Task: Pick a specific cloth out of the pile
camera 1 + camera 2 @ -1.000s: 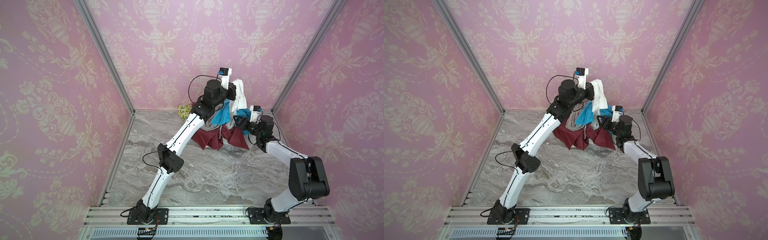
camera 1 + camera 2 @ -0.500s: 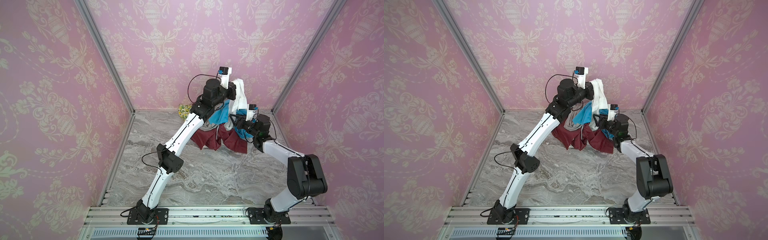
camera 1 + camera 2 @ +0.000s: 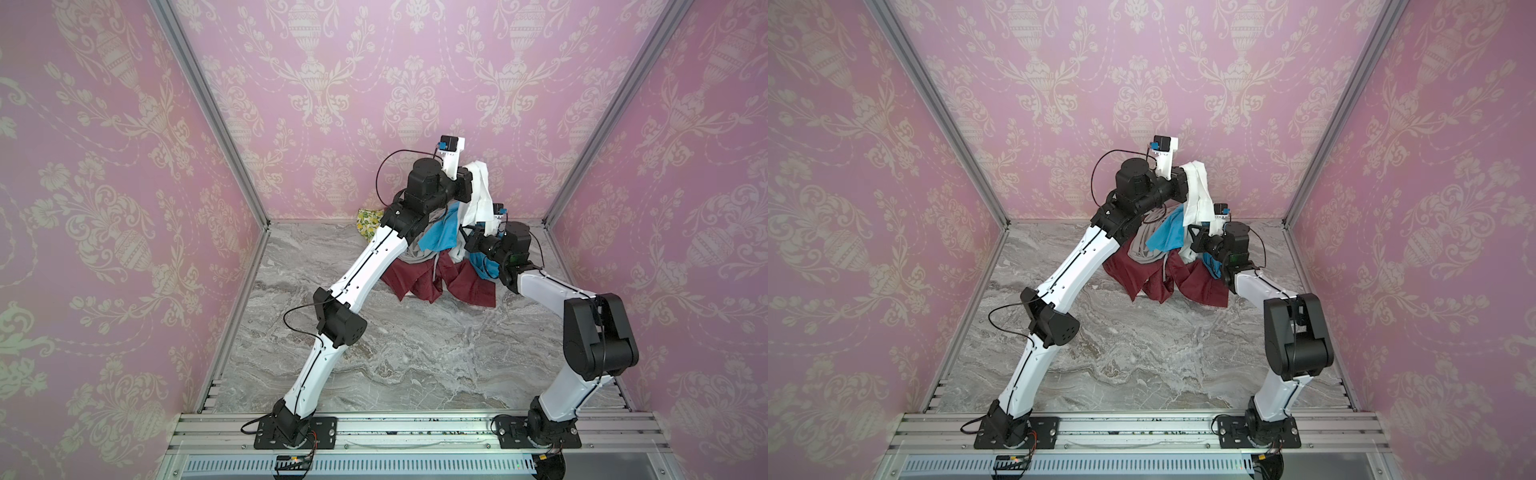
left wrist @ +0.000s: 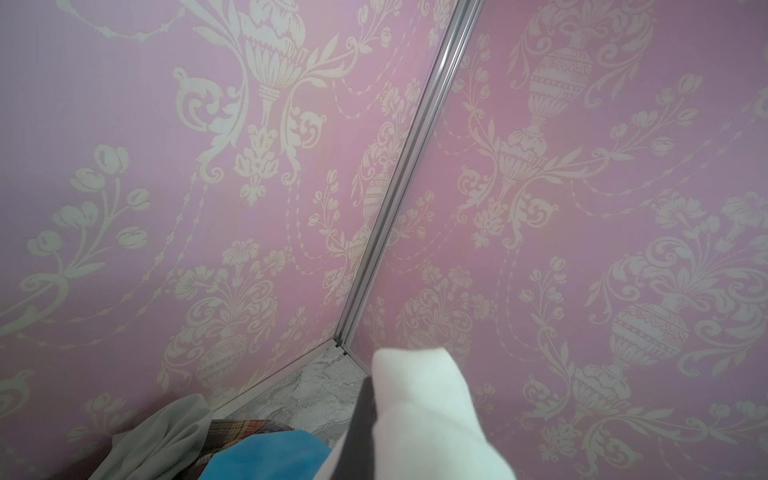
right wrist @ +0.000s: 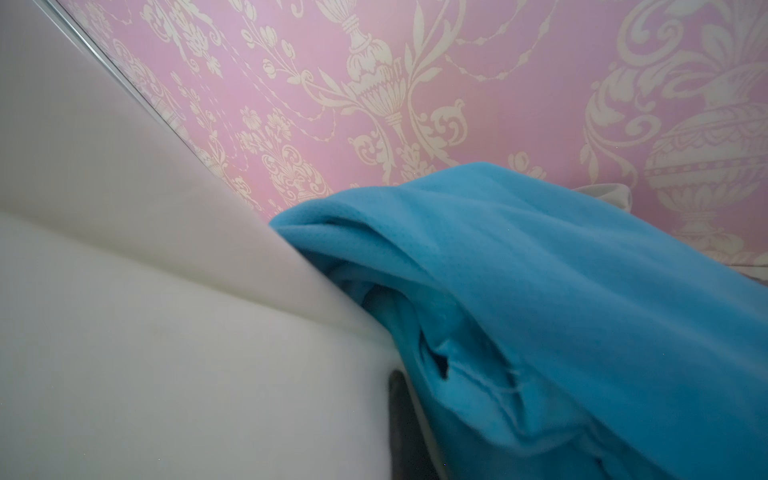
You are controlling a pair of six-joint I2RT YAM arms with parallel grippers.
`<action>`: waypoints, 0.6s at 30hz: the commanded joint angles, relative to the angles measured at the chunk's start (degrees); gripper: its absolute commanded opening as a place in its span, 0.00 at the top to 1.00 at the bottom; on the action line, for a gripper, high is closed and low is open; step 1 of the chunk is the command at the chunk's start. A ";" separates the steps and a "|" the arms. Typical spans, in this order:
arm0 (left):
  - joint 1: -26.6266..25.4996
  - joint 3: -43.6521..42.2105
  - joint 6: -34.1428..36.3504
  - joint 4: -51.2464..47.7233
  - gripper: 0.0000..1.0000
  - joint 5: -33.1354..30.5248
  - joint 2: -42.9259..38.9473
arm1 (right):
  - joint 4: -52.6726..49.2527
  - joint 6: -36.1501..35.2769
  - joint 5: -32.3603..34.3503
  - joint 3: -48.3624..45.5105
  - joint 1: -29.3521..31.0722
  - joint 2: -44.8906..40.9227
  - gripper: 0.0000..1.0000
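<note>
We hold the large plain white cloth (image 3: 478, 198) in our clamped left gripper (image 3: 472, 187) high above the heap of maroon, grey and blue fabrics (image 3: 441, 277) to draw it free, our right gripper (image 3: 471, 242) pinched shut below, on which fabric we cannot tell.

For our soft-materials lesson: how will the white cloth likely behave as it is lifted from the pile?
Probably floppy: the white cloth hangs limp from the left gripper. Likely light, looking thin. May drag the blue cloth touching it.
</note>
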 commanded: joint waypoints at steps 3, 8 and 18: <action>1.22 3.25 3.21 -0.67 1.00 1.12 -4.16 | -8.64 0.65 3.19 4.39 0.14 -5.44 1.00; 3.55 -0.26 3.27 -2.76 1.00 0.62 -3.88 | -20.50 3.36 5.79 16.01 -1.33 -6.30 1.00; 5.55 -3.96 3.62 -2.24 1.00 -1.03 -0.19 | -34.64 8.32 2.53 46.04 -4.34 1.09 1.00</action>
